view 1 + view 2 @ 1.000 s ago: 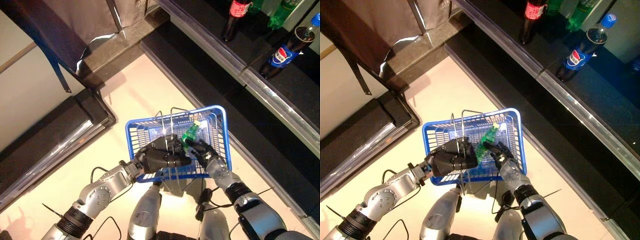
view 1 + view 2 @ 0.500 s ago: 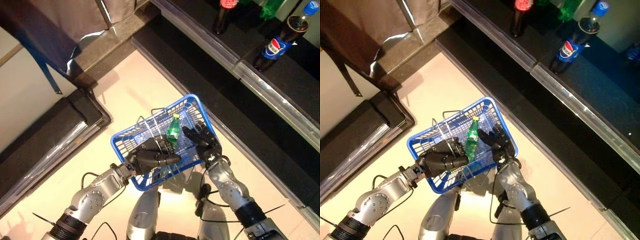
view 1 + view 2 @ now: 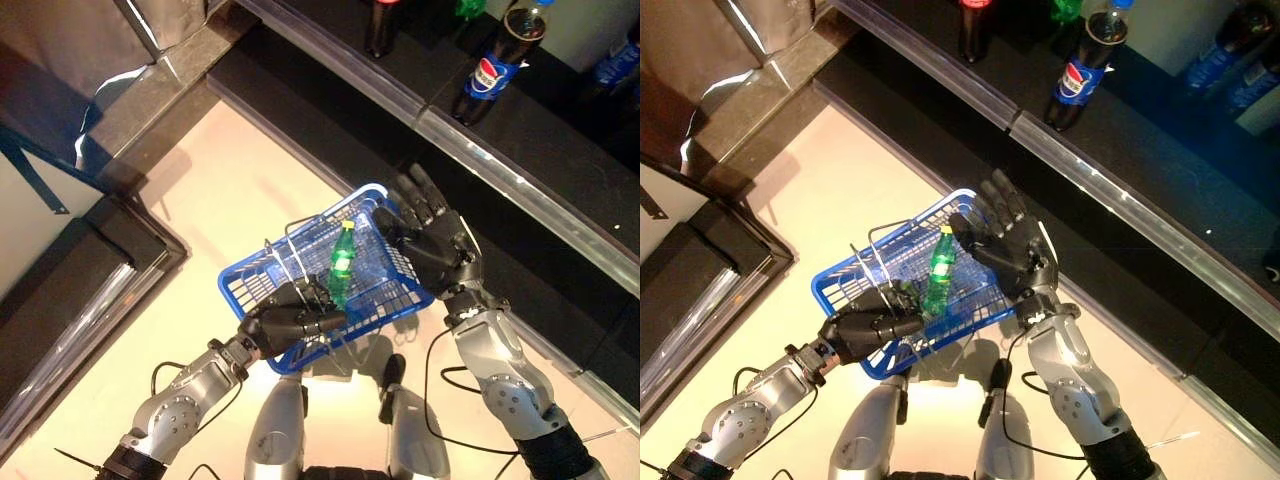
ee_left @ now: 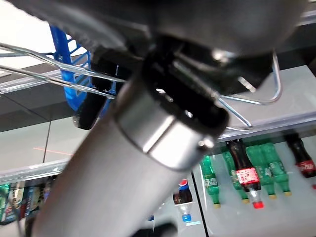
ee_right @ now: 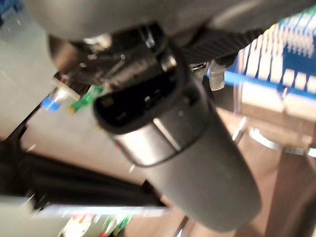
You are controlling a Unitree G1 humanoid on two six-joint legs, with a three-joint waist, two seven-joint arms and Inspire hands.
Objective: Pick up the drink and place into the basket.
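The blue basket [image 3: 373, 300] hangs in front of me, held up by its thin wire handles [image 3: 290, 255]. My left hand [image 3: 288, 318] is shut on those handles at the basket's near rim. A green drink bottle [image 3: 341, 263] with a yellow cap lies inside the basket. My right hand [image 3: 430, 235] is open, fingers spread, raised above the basket's far right corner and apart from the bottle. The basket's blue rim [image 4: 74, 89] and the wire handles [image 4: 59, 66] show in the left wrist view.
A dark shelf with a shiny rail [image 3: 470, 150] runs along the right, bearing a cola bottle with a blue label [image 3: 487, 70] and other drinks [image 3: 970, 20]. A dark low counter [image 3: 90, 290] stands at the left. Pale floor [image 3: 250, 190] lies between them.
My right hand has let go of the green bottle and lifted up and away to the basket's far right. The bottle now lies in the basket. The camera has shifted.
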